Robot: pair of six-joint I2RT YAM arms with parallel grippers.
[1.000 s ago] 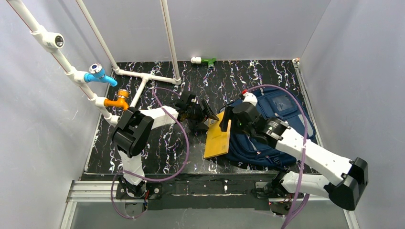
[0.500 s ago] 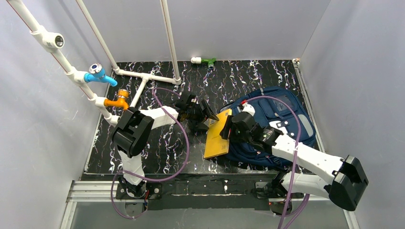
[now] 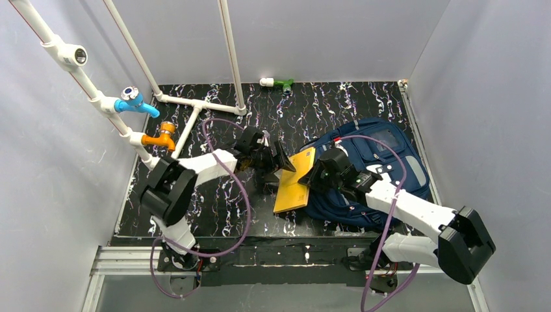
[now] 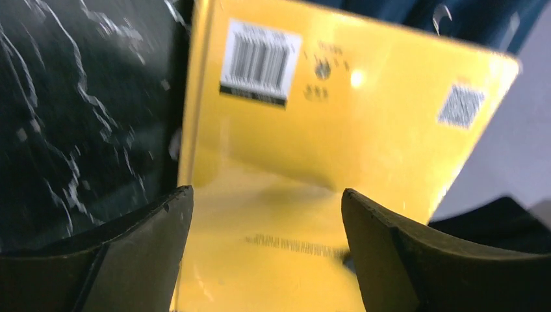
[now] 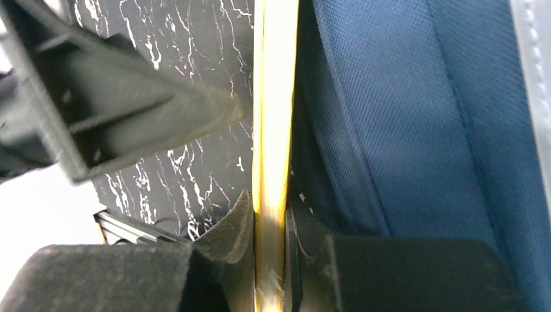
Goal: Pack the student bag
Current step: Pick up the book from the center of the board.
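Lying on its back at about 3 o'clock on the black marbled table (image 3: 221,208), the student bag (image 3: 390,159) has its navy front turned up and its 9 o'clock edge against a thin yellow book (image 3: 294,185). The book stands tilted, its far end propped on the bag and its near end down on the table towards 6 o'clock. The right gripper (image 3: 316,177) reaches in from 4 o'clock, and its wrist view shows the jaws clamped on the book's narrow edge (image 5: 269,130), one pad (image 5: 227,227) on each side, with blue bag fabric (image 5: 416,130) just to the right. The left gripper (image 3: 281,162) sits at the book's 10 o'clock corner with its jaws spread apart; its own camera looks along the yellow cover (image 4: 338,149) between the two dark fingers (image 4: 130,253), which grip nothing. A barcode label (image 4: 260,62) sits near the cover's far edge. A white pipe frame (image 3: 195,104) occupies the table's 10 o'clock corner, and a green and white fitting (image 3: 278,82) lies at 12 o'clock.
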